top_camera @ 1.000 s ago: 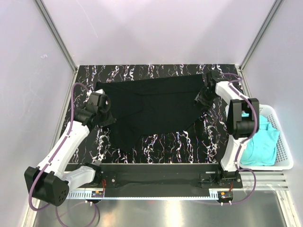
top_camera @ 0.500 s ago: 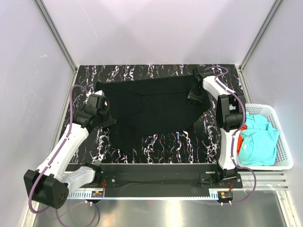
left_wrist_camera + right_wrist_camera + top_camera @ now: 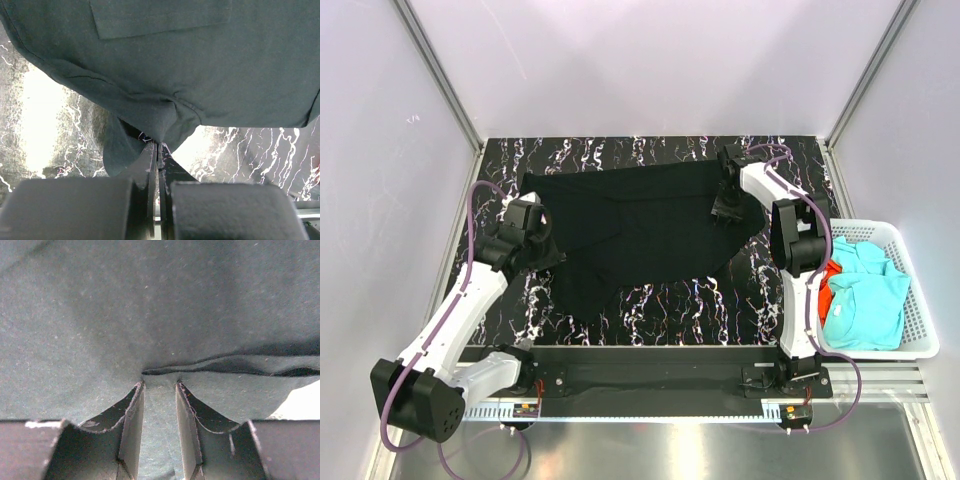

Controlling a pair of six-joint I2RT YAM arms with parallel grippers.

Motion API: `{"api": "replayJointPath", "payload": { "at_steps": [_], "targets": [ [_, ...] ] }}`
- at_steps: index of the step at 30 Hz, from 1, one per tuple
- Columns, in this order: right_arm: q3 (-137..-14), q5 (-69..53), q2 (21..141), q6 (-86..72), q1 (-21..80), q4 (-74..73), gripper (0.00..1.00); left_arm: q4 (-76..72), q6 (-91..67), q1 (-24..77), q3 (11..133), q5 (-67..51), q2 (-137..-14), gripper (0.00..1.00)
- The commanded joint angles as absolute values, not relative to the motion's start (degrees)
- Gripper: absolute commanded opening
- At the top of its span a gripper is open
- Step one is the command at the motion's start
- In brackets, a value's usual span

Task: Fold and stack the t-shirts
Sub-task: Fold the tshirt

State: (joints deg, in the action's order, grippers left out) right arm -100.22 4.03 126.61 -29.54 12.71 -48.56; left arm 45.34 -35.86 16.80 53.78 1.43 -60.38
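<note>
Left wrist view: left fingers point(image 3: 147, 195) are shut tight on a bunched edge of the black t-shirt point(image 3: 200, 65), apparently anchoring that side so the cloth can be drawn flat; right wrist view: right fingers point(image 3: 131, 430) stand part-way apart astride a folded hem, cloth between them but not visibly clamped, probably placed to take the opposite edge. Shirt lies spread and rumpled across the far half of the counter point(image 3: 660, 300); turquoise t-shirts point(image 3: 865, 300) and an orange-red one point(image 3: 828, 275) sit in the basket point(image 3: 920, 320) at right, so folding looks barely begun.
</note>
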Motion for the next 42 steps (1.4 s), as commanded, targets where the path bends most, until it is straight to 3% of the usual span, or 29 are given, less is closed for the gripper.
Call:
{"api": "replayJointPath", "payload": {
  "at_steps": [1,13,15,21,31,42],
  "targets": [
    [-103.27,6.24,127.09,-28.65,13.71,-49.13,0.39,43.07,-36.03,16.44,53.26,0.35,-59.06,0.0],
    [-104.42,7.64,129.38,-27.86,14.06,-50.1,0.38,43.07,-35.51,16.26,53.44,0.35,-58.97,0.0],
    [-104.15,8.34,129.03,-28.21,13.97,-50.19,0.3,43.07,-35.33,16.26,53.44,0.35,-58.89,0.0],
    [-103.97,8.88,128.32,-28.12,13.97,-50.36,0.29,43.07,-35.33,16.08,53.17,0.35,-59.15,0.0],
    [-104.33,9.49,126.04,-29.0,13.97,-50.54,0.1,43.07,-35.24,16.0,52.3,-1.23,-58.01,0.0],
    [-98.27,12.39,116.73,-29.88,13.63,-51.59,0.0,43.77,-37.0,15.38,48.44,-2.28,-53.18,0.0]
  ]
}}
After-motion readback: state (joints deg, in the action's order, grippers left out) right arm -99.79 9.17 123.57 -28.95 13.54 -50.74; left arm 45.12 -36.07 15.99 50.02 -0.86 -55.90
